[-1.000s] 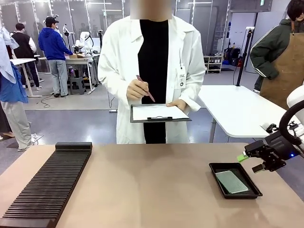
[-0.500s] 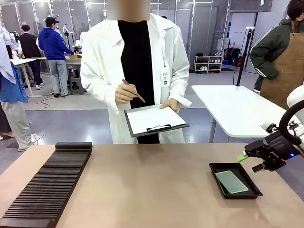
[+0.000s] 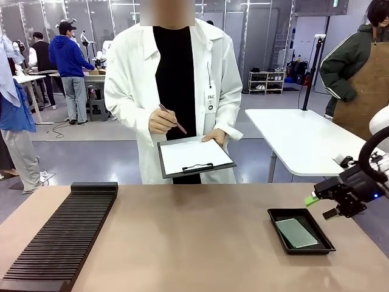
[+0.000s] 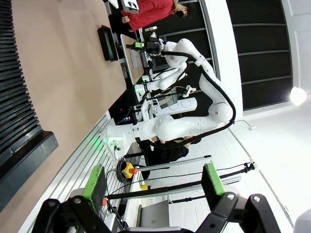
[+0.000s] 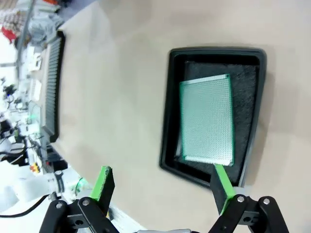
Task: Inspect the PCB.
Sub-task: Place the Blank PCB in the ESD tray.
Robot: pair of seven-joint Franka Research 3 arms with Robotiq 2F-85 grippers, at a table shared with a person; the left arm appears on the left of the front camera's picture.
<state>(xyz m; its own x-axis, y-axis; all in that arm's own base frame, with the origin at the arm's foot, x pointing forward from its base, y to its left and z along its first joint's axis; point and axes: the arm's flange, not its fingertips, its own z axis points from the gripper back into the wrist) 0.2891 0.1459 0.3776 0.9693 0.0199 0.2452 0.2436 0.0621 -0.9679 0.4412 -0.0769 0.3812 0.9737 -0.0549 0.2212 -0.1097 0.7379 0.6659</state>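
The right tool (image 3: 321, 207) stands with its green-padded fingers apart and nothing between them, hovering above the desk (image 3: 194, 243) near its right edge. Just below and ahead of it sits a black tray (image 5: 167, 121), and the PCB (image 5: 207, 119) lies flat inside that tray, its dotted green face up, close in front of one fingertip in the right wrist view. Farther from this tool, across the desk, is a long black ribbed rack (image 3: 61, 237). Beyond the desk a person holds a clipboard (image 3: 193, 157) and a pen (image 3: 172, 118). The left tool (image 4: 154, 184) also has its fingers apart and empty, off the desk's side.
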